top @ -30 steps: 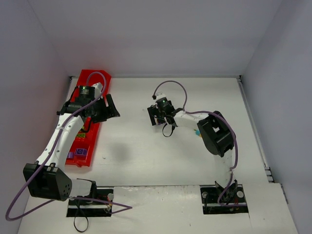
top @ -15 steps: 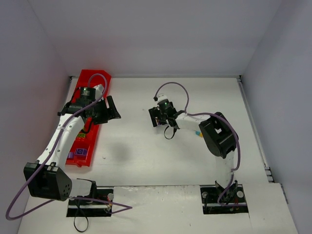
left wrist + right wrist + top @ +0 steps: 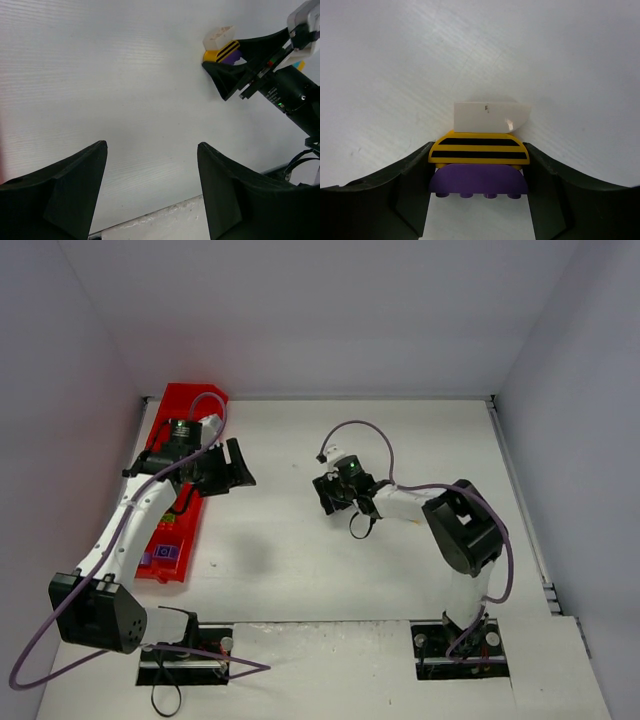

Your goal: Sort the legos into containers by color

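On white table [image 3: 300,570], grey walls [image 3: 300,320]: left gripper [image 3: 151,148] spread; right gripper [image 3: 478,148] clamps legos [image 3: 479,181].

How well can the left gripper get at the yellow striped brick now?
Probably not: the yellow striped brick is held in the right gripper, whose fingers cover its sides. The left gripper is open, but off beside the red tray.

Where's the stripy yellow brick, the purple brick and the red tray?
stripy yellow brick [image 3: 479,148], right wrist view, middle of striped face
purple brick [image 3: 479,180], right wrist view, middle of it
red tray [image 3: 172,400], top external view, bare far end
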